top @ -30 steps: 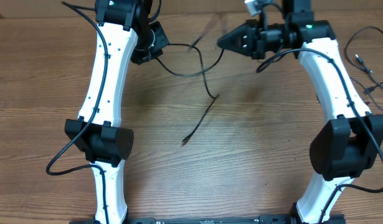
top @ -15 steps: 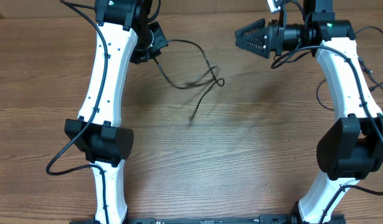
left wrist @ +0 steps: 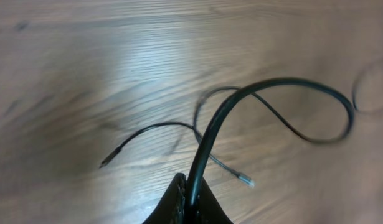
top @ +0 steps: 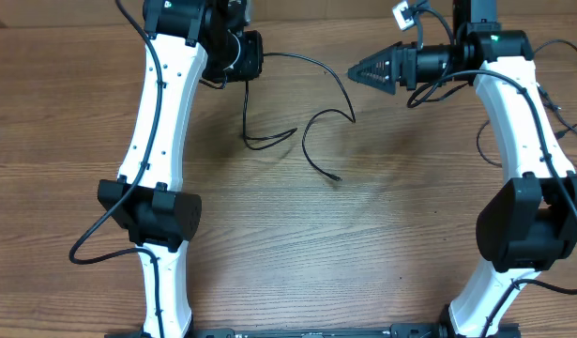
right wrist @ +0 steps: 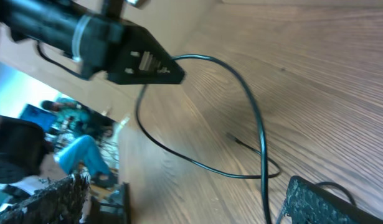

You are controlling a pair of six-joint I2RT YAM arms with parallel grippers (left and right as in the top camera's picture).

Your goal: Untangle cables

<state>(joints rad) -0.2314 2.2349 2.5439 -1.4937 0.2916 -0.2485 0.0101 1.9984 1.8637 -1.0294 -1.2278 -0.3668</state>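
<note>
A thin black cable leaves my left gripper, arcs right, curls back and ends in a small plug above the table. A second strand hangs from the same gripper and bends into a hairpin. In the left wrist view my left gripper is shut on the cable, with two thin plug ends hanging beyond it. My right gripper is open, just right of the cable. In the right wrist view its fingers stand wide apart, and the cable passes between them ungripped.
More loose black cables lie at the right edge behind the right arm. The wooden table spreads between the two white arms, whose bases stand at the front left and front right.
My right gripper has opened and let go of the cable, drawing back to the right. The cable fell slack. My left gripper kept its hold and turned slightly right.
</note>
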